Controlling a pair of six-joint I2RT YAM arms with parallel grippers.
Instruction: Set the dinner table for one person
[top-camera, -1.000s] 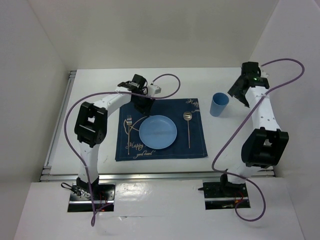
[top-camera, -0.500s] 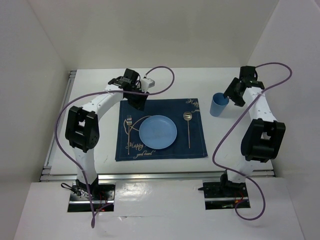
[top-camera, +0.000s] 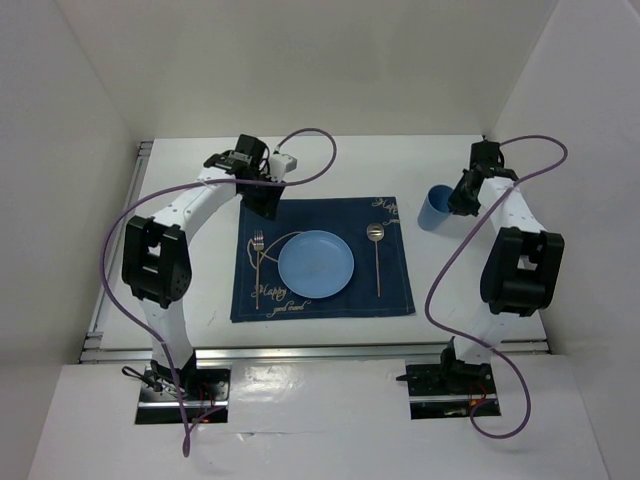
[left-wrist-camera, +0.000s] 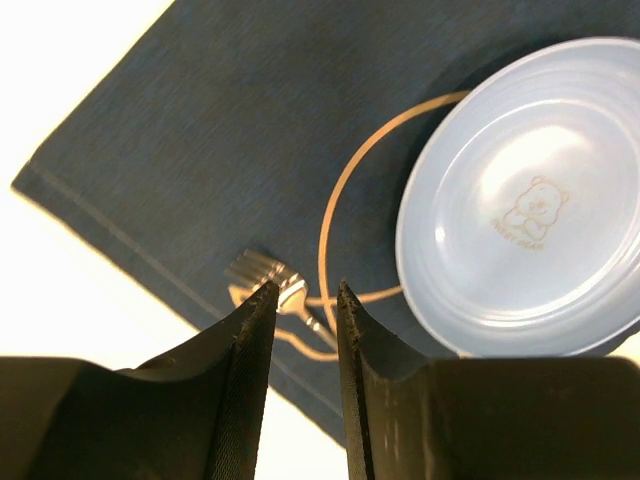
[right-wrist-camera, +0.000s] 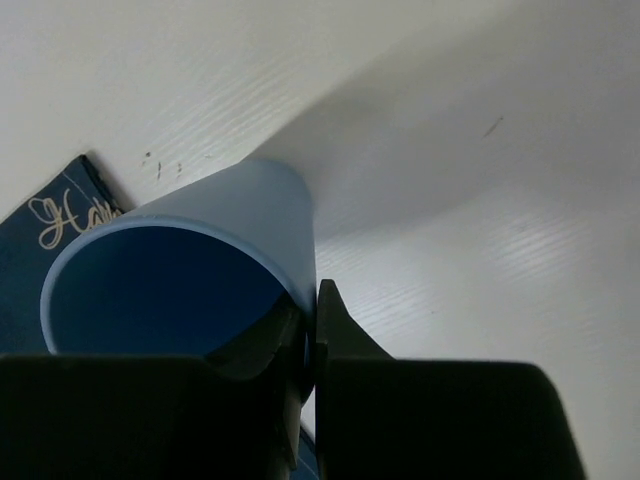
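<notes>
On the white dinner table (top-camera: 330, 165) lies a navy placemat (top-camera: 390, 280) with a light blue plate (top-camera: 315, 264), a fork (top-camera: 257, 262) to its left and a spoon (top-camera: 376, 250) to its right. My left gripper (top-camera: 268, 207) hovers over the mat's far left corner. In the left wrist view the left gripper (left-wrist-camera: 305, 287) is open and empty, above the fork (left-wrist-camera: 262, 270) and beside the plate (left-wrist-camera: 530, 210). A blue cup (top-camera: 437, 208) stands right of the mat. My right gripper (right-wrist-camera: 308, 300) is shut on the wall of the cup (right-wrist-camera: 250, 200), one finger inside and one outside.
Metal rails run along the table's left edge (top-camera: 120, 250) and front edge (top-camera: 320, 352). White walls close in the back and both sides. Purple cables loop over both arms. The mat's corner (right-wrist-camera: 60, 215) lies close to the cup.
My right gripper came down and left onto the cup and closed on its rim. My left arm drew back and left, away from the plate, with its jaws unchanged.
</notes>
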